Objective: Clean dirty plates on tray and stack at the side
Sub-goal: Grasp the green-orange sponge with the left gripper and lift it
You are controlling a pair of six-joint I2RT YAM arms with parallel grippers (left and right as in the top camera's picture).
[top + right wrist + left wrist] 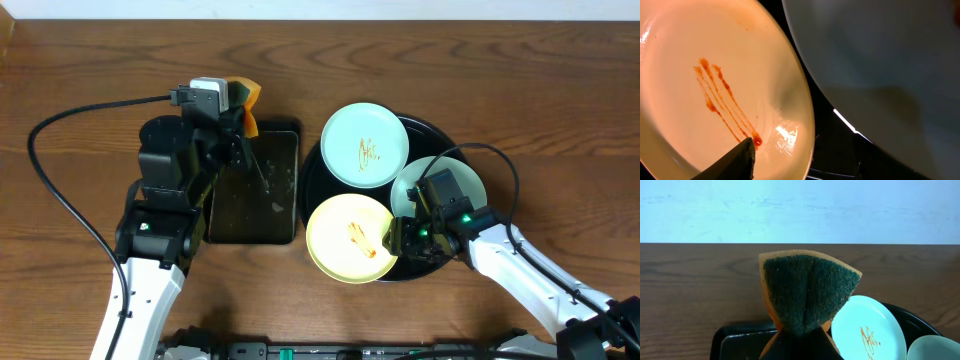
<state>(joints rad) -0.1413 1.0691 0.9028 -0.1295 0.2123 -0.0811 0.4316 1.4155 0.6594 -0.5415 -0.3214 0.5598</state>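
Three plates lie on the round black tray [428,128]. A mint plate [365,145] with sauce squiggles sits at the back and also shows in the left wrist view [865,330]. A second mint plate [468,178] is at the right, partly hidden by my right arm. A yellow plate [345,238] with sauce streaks lies at the front. My right gripper [400,237] is open and low, its fingers on either side of the yellow plate's right rim [807,125]. My left gripper [240,110] is shut on an orange and green sponge [807,292], held above the rectangular tray's far end.
A rectangular black tray [255,190] with wet spots lies left of the round tray, under my left arm. A black cable [60,190] loops across the table's left side. The round tray's rim also shows in the left wrist view [917,320].
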